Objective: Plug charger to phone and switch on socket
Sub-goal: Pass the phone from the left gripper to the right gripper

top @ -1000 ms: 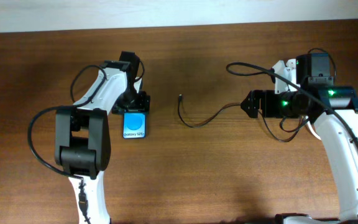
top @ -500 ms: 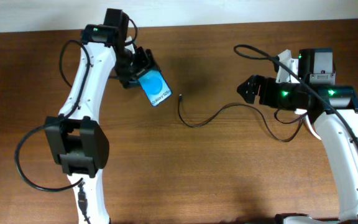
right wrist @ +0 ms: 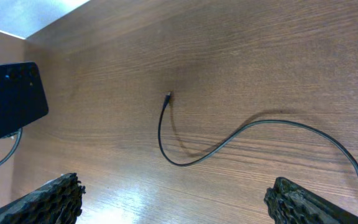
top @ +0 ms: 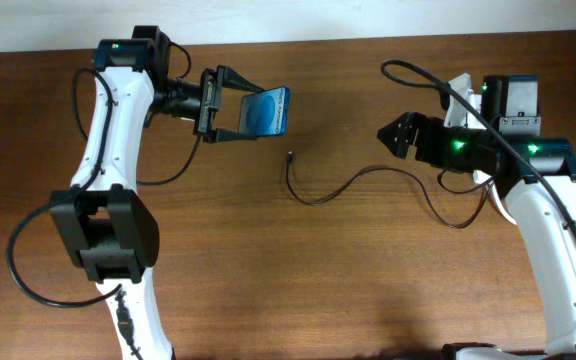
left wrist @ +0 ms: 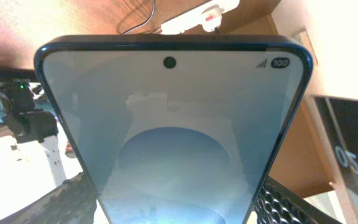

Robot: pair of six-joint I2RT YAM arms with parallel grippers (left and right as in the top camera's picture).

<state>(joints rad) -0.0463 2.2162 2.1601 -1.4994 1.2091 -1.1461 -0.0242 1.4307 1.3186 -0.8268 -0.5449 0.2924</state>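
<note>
Clenching the phone [top: 271,111] aloft near the charger tip [top: 289,155], the left gripper [top: 251,112] stood ready for a handover. The right gripper [top: 388,135], spread and empty, probably had to grasp the phone next.

Overhead looks straight down; left wrist crowds the phone [left wrist: 173,143]; right wrist shares the charger [right wrist: 160,132].

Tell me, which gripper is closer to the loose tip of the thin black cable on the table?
Left, seen from above. The left gripper, holding the phone, is just up-left of the charger tip; the right gripper sits farther off to its right, open.
</note>
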